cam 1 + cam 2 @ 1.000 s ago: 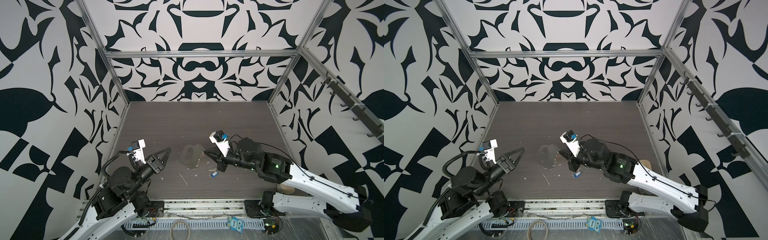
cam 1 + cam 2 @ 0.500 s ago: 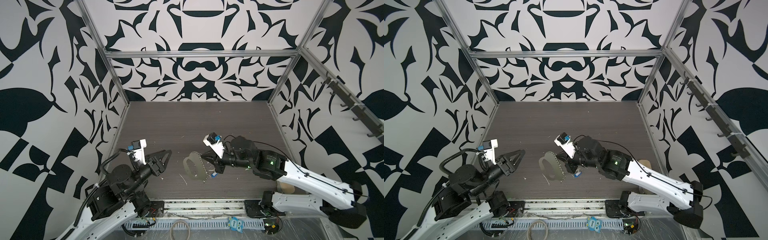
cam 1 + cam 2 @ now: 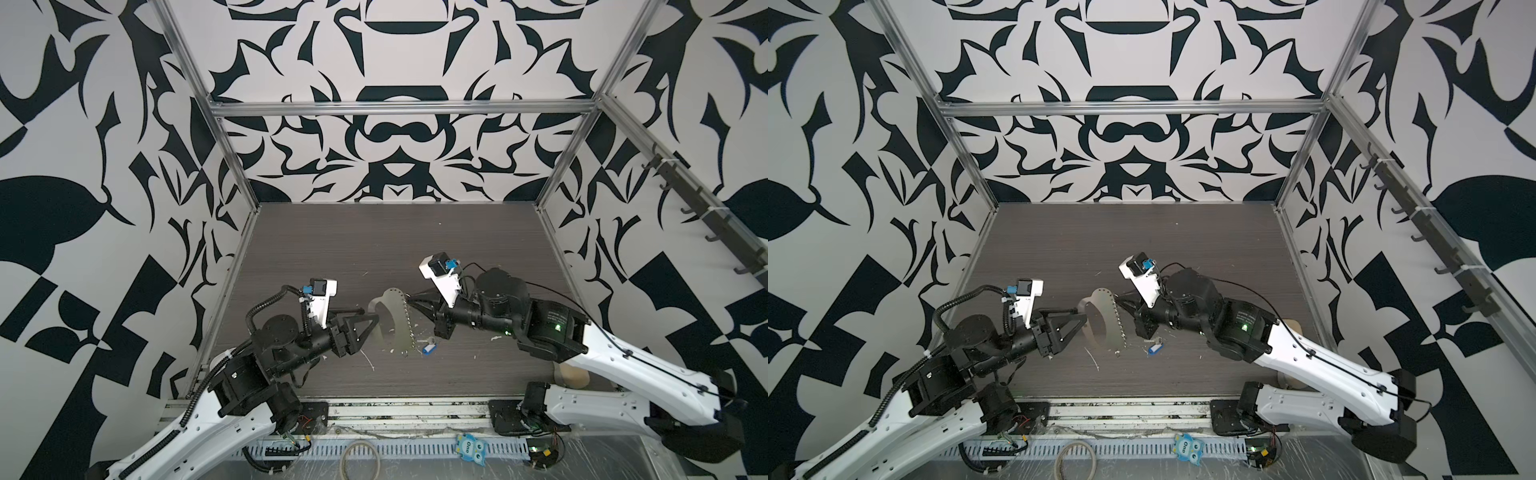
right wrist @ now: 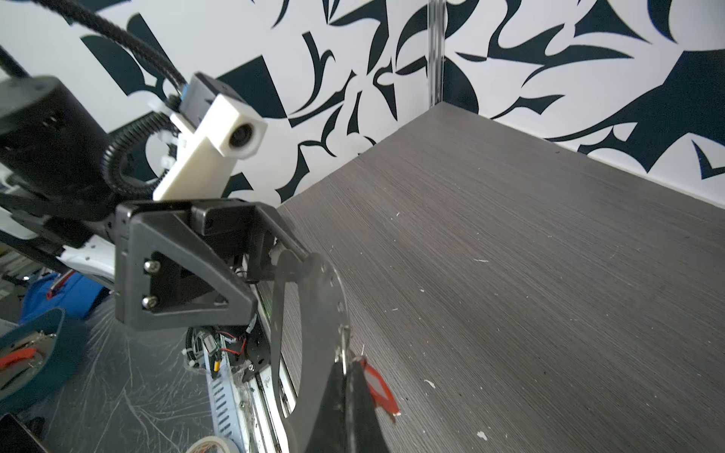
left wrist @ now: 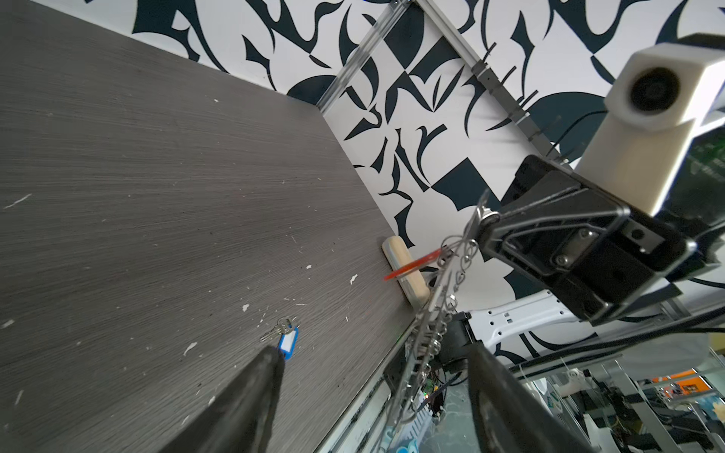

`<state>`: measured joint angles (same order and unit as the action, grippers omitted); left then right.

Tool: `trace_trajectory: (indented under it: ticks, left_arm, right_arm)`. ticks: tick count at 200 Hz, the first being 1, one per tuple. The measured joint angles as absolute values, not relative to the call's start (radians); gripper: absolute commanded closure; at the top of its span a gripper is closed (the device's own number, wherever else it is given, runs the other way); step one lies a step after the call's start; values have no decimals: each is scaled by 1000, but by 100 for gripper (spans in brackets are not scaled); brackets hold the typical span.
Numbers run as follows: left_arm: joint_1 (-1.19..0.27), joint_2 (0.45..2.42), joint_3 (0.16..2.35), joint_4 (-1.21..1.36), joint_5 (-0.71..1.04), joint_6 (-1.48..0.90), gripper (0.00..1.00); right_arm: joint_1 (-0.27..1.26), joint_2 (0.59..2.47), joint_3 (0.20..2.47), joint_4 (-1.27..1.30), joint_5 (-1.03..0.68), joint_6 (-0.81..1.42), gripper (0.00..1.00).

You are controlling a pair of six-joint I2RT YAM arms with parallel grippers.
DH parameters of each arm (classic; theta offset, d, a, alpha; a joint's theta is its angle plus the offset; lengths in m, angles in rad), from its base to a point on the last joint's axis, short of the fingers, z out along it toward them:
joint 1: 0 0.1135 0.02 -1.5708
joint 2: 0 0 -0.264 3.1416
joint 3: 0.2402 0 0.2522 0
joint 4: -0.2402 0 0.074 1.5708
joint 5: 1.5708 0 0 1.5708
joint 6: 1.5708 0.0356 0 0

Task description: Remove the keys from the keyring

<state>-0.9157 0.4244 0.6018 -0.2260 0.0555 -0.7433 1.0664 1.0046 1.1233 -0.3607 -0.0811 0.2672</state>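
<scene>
Grey translucent plastic now stands on edge above the table. The keyring, low against the table a second ago, has been raised by the right gripper. Its fingers are pressed together on the keyring's ringed edge, where the red-tagged key hangs; whether they pinch the key or its split ring cannot be told. The left gripper, narrower and well clear of the keyring a second ago, has come up to its curved handle side. Its fingers are apart and straddle the plate; no contact is evident. The blue-tagged key lies loose just beside the keyring's lower end, already off. One key apparently remains, and a left-hand clamp on the handle should brace the keyring for its removal.
</scene>
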Motion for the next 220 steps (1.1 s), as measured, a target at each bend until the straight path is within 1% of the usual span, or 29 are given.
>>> trace_trajectory:
  ticks: [27,55,97,128,220]
  left_arm:
    - [-916,429,574,-159,91,-754,31]
    - [-916,442,550,-109,115,-776,46]
    - [-916,442,554,-79,142,-820,79]
    - [-918,472,622,-126,161,-844,100]
    - [-925,601,864,-443,205,-863,100]
  right_arm:
    - [1066,994,1113,-320,-73,286,100]
    - [1066,996,1103,-302,-69,294,100]
    - [1062,997,1103,-298,-78,273,100]
    - [1046,998,1103,-305,-118,216,100]
    - [1027,1015,1105,-401,-179,47,100]
